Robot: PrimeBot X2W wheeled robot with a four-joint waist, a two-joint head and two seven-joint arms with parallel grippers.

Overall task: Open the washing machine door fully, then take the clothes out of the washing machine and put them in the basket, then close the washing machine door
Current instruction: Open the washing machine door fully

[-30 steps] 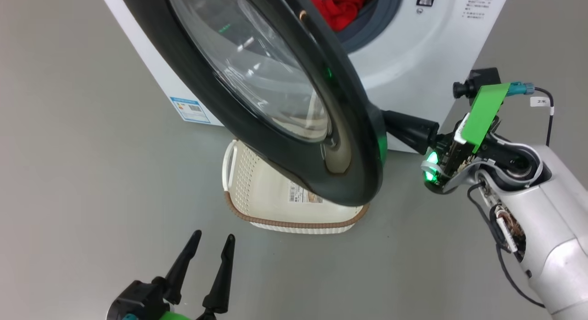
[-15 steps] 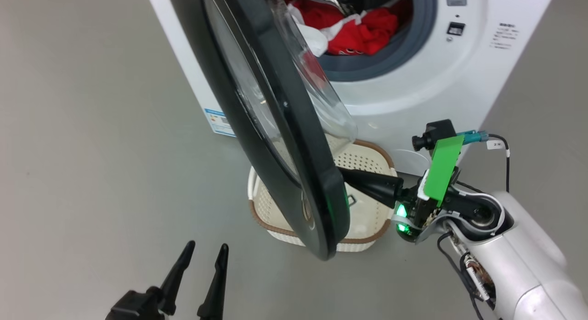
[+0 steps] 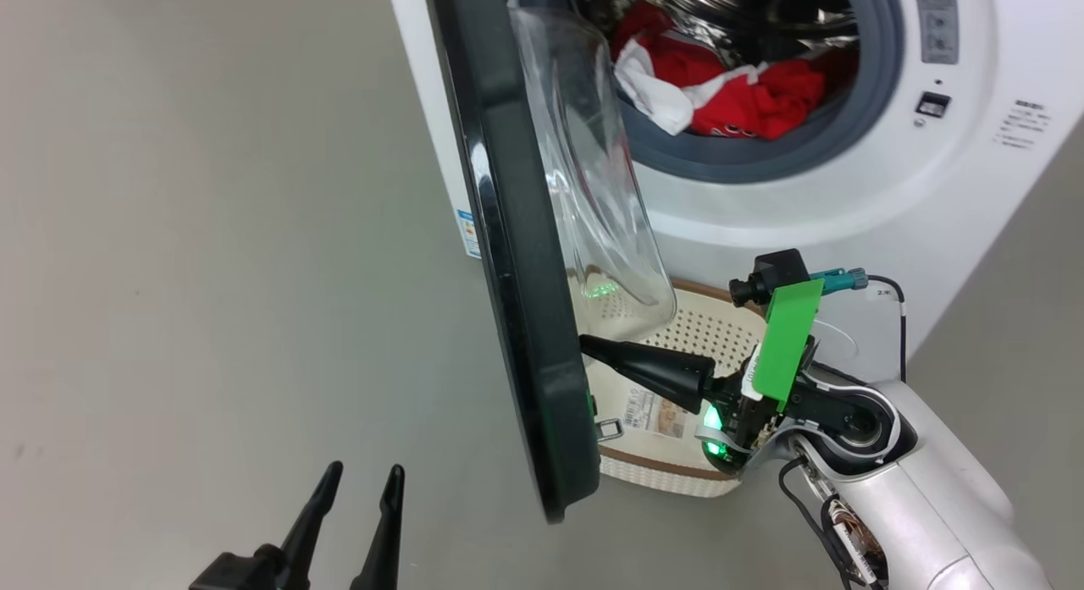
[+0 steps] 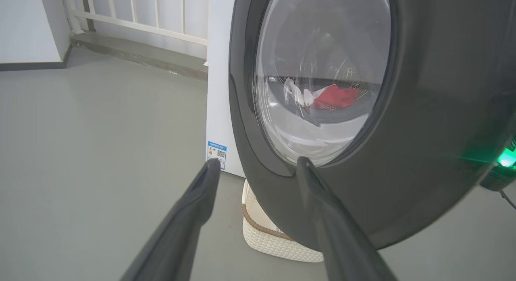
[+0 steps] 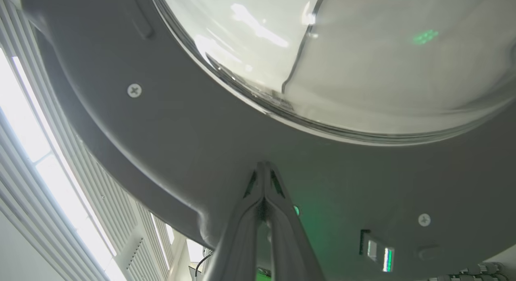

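Observation:
The washing machine door (image 3: 517, 260) stands edge-on to the head view, swung well out from the white washing machine (image 3: 957, 192), its glass bowl (image 3: 593, 192) facing the drum. My right gripper (image 3: 586, 344) is shut, and its tips press against the door's grey inner face (image 5: 225, 152) below the glass. Red clothes (image 3: 745, 90) with white trim lie in the steel drum. The cream basket (image 3: 677, 471) sits on the floor under the door, partly hidden by it. My left gripper (image 3: 360, 480) hangs open and empty at the lower left, facing the door's outer rim (image 4: 423, 152).
Grey floor (image 3: 212, 277) spreads wide to the left of the machine. A blue-edged label (image 4: 216, 154) marks the machine's lower corner. White railings (image 4: 141, 15) and a low ledge run along the wall behind the machine. My right forearm (image 3: 923, 514) crosses the lower right.
The door has swung further out from the machine, from face-on to edge-on, with my shut right gripper moving left with it. The head camera has shifted, bringing the drum and clothes into view.

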